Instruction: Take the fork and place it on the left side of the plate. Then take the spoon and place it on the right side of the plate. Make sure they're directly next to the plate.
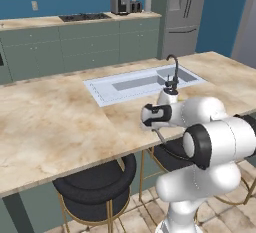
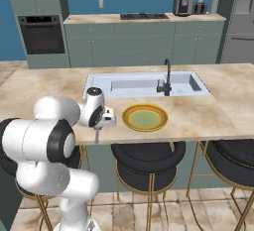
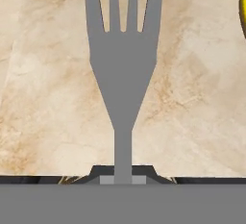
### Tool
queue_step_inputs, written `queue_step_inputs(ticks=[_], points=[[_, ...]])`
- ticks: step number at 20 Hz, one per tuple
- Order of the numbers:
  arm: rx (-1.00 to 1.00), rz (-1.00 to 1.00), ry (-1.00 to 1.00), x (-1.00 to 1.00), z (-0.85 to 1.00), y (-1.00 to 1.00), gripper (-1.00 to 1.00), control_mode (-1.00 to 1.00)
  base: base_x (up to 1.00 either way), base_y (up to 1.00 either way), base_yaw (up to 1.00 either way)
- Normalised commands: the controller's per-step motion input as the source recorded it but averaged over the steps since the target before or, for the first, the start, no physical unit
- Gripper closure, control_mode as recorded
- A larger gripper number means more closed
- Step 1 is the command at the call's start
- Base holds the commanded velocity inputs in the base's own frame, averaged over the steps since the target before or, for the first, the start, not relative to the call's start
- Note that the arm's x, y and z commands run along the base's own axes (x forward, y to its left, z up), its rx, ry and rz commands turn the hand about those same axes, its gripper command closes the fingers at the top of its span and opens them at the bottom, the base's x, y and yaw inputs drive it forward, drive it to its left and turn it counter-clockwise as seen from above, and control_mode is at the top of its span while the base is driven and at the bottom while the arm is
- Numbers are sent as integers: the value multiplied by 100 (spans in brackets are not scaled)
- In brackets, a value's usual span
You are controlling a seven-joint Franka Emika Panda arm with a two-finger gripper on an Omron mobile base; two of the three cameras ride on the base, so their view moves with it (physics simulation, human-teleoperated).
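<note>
Gripper (image 3: 123,174) clamps tight on the fork (image 3: 123,69) by its handle; tine tips run off frame, plate (image 3: 243,6) barely peeks in.

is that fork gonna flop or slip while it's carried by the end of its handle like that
The fork looks like stiff grey metal, so it probably won't bend. The tool pinches only the thin handle end, with the wider tined head far out front, so it may pivot or slip. Its smooth, flat handle likely offers little grip.
</note>
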Motion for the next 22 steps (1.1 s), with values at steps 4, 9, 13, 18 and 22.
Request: queue_step_inputs(ticks=[4, 9, 13, 18, 22], points=[[0, 7, 0, 56, -10, 0, 100, -100, 0, 0, 0], [-1, 2, 0, 31, -23, 0, 100, -100, 0, 0, 0], [-1, 1, 0, 49, -22, 0, 100, -100, 0, 0, 0], [0, 1, 0, 49, -17, 0, 100, -100, 0, 0, 0], [-2, 0, 0, 35, -7, -3, 100, -100, 0, 0, 0]])
